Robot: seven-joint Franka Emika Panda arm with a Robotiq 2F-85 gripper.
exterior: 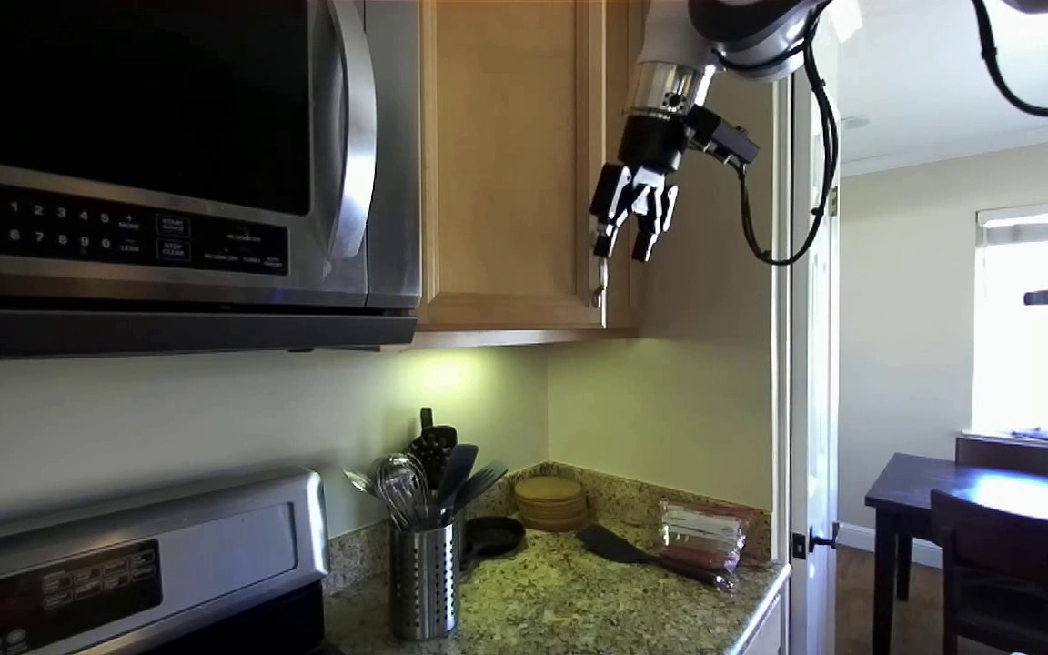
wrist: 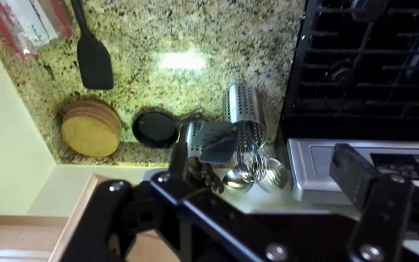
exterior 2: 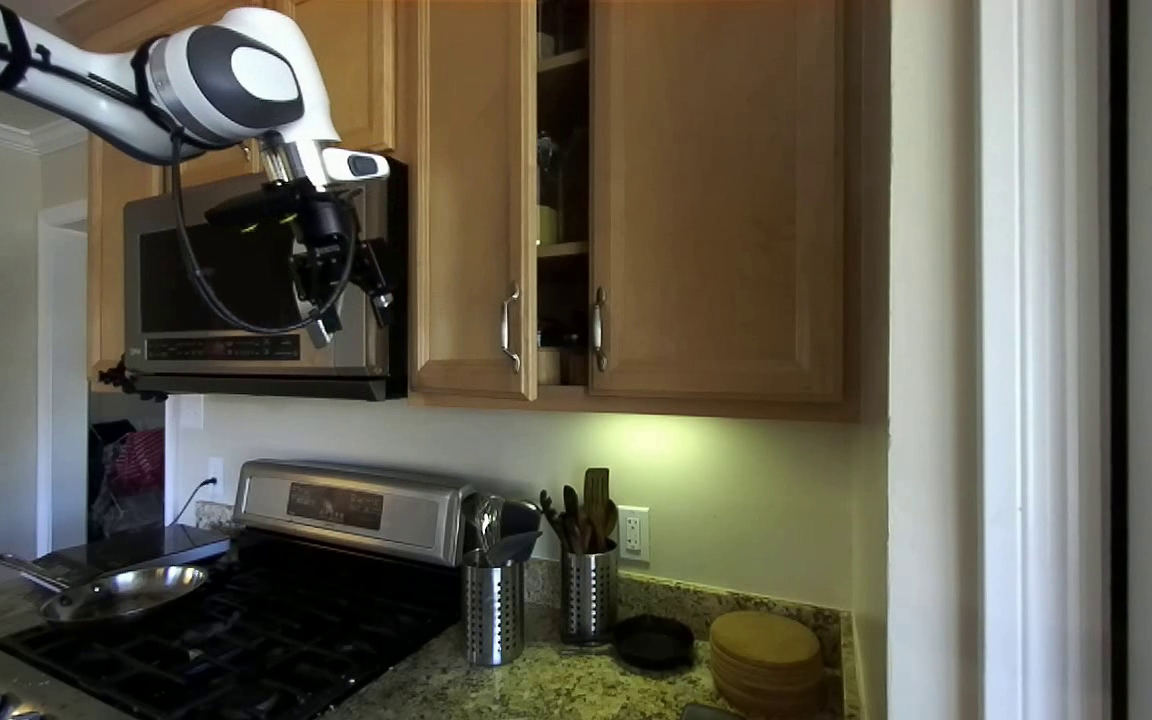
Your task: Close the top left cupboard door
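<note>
Gripper (wrist: 264,165) looms nearest, jaws well apart, empty; in an exterior view the top left cupboard door (exterior 2: 471,200) stands ajar, handle (exterior 2: 505,326) at the gripper's three o'clock.

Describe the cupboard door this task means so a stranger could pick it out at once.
In an exterior view, find the steel microwave above the stove. Immediately right of the microwave hangs a tall light-brown wooden door. Its silver handle is near its right edge, whereas the similar door farther right has its near the left.
</note>
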